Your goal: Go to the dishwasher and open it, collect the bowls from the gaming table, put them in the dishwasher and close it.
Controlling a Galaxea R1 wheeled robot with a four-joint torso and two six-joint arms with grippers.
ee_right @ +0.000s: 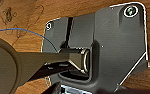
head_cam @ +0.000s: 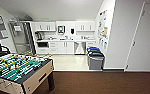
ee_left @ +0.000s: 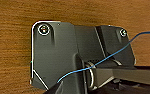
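I was on the first step, heading for the dishwasher point(head_cam: 80, 47), which stood far ahead of my pincers under the kitchen counter; whether they were open I could not tell; the drive needed closing that gap

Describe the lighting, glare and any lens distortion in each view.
Head view: bright, even light in the white kitchen, glare on its pale floor; the wide lens bends the wall edges; the dishwasher is soft with distance. Left wrist view: a bright glint rims the robot's dark plate over the wooden floor. Right wrist view: similar rim glints.
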